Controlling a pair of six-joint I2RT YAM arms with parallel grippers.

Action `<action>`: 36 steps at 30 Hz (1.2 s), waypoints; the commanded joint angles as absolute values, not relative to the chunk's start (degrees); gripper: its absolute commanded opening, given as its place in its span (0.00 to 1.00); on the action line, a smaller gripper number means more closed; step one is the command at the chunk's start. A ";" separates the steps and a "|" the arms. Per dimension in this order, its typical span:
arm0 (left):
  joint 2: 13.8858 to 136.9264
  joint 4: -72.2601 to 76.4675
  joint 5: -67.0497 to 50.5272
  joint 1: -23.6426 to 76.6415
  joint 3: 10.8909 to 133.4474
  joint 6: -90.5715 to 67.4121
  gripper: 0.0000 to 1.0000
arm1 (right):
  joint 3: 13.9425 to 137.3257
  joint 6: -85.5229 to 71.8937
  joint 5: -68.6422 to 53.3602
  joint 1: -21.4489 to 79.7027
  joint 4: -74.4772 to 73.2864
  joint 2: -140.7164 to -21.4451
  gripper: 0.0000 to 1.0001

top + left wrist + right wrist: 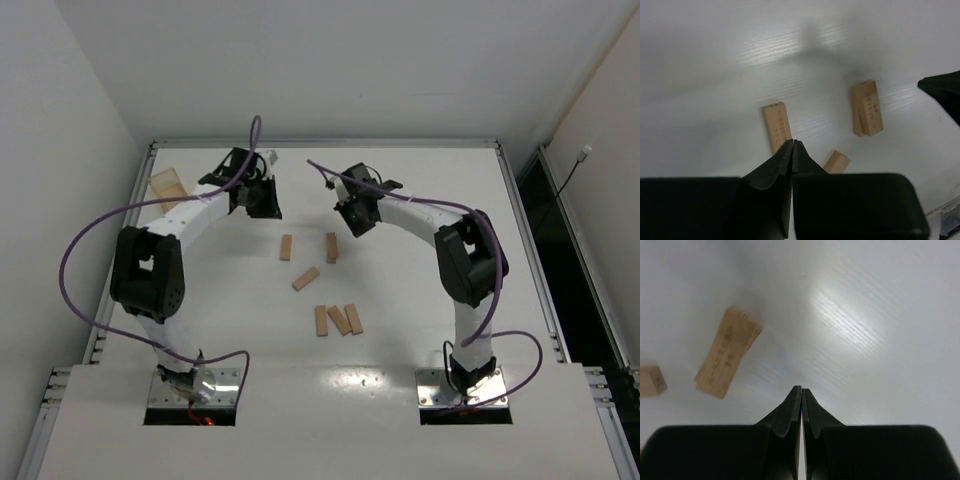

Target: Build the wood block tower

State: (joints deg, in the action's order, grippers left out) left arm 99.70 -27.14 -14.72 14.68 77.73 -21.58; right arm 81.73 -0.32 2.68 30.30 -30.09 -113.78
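Several light-tan wood blocks lie flat on the white table. One block (286,247) lies below my left gripper (262,203); in the left wrist view this block (776,126) sits just past the shut, empty left gripper (793,143). A low stack of two planks (331,247), slightly offset, lies below my right gripper (355,216); the stack also shows in the left wrist view (867,107) and the right wrist view (727,352). The right gripper (801,389) is shut and empty. An angled block (306,278) and three blocks side by side (339,320) lie nearer the bases.
A translucent amber box (168,187) lies at the far left of the table beside the left arm. Purple cables loop over both arms. The table's raised rim (320,143) runs along the back and sides.
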 commanded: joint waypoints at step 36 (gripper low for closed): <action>127.79 -31.02 -5.54 29.79 93.16 -19.87 0.27 | 74.09 -14.68 -4.92 10.72 -28.12 -106.26 0.03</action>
